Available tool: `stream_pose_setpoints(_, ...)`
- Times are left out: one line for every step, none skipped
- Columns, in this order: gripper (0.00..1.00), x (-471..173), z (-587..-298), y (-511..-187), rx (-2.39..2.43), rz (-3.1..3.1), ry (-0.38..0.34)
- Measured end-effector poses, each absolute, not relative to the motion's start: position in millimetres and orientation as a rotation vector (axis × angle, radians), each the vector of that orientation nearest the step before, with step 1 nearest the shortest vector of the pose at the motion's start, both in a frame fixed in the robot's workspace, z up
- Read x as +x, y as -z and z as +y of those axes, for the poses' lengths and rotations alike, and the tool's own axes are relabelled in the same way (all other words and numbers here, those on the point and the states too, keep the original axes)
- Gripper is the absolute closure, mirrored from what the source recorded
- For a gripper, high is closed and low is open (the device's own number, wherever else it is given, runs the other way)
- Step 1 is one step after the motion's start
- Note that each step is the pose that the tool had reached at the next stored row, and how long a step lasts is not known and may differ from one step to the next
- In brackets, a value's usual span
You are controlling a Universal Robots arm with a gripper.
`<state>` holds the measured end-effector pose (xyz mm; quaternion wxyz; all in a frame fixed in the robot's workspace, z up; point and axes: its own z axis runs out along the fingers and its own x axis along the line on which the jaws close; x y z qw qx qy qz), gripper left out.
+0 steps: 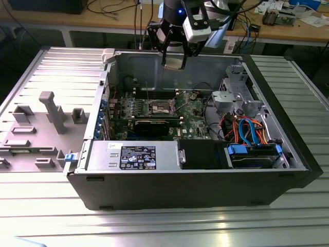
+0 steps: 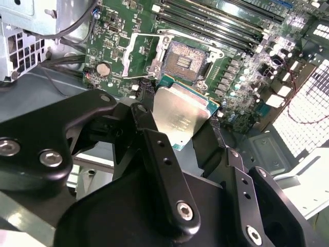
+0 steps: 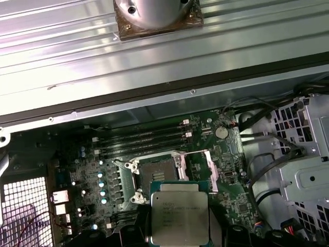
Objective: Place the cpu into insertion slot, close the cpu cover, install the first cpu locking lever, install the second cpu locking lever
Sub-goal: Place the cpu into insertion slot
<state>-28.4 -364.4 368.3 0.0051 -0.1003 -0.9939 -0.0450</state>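
My gripper (image 1: pixel 175 59) hangs above the open computer case, over its back wall, shut on the cpu (image 1: pixel 175 62). In both wrist views the cpu (image 2: pixel 180 116) (image 3: pixel 179 213) shows its silver-grey face between the black fingers (image 2: pixel 149 131). The insertion slot (image 3: pixel 157 172) (image 2: pixel 186 62) (image 1: pixel 162 107) lies bare on the green board below, well apart from the chip. The cpu cover (image 3: pixel 204 170) (image 2: pixel 140 56) is swung open beside the slot.
Long memory slots (image 3: pixel 141 139) run beside the socket and a black graphics card (image 1: pixel 154 125) lies in front of it. A power supply (image 1: pixel 133 154), drive cage (image 1: pixel 234 98) and cables (image 1: pixel 247 128) crowd the case. A grey fixture (image 1: pixel 51 110) stands at the exterior view's left.
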Motion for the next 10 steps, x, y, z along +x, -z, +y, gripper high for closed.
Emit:
stream_pose_setpoints(0.46,-28.4,-364.4,-368.2,-0.351,-3.109,0.141)
stream_pose_setpoints(0.46,-28.4,-364.5,-368.1,-0.375,-3.107,0.141)
stream_pose_setpoints(0.46,-29.0,-364.7,-368.2,-0.38,-3.107,0.142)
stream_pose_setpoints(0.46,-29.4,-364.8,-368.1,-0.381,-3.107,0.142)
stream_pose_setpoints(0.46,-29.4,-364.8,-368.1,-0.38,-3.107,0.142)
stream_pose_setpoints(0.46,-29.4,-364.8,-368.1,-0.38,-3.107,0.142)
stream_pose_setpoints(0.46,-29.5,-364.8,-368.1,-0.381,-3.107,0.142)
stream_pose_setpoints(0.46,-29.5,-364.8,-368.2,-0.381,-3.107,0.142)
stream_pose_setpoints(0.46,-29.5,-364.9,-368.2,-0.381,-3.107,0.142)
stream_pose_setpoints(0.46,-29.5,-364.9,-368.1,-0.381,-3.107,0.142)
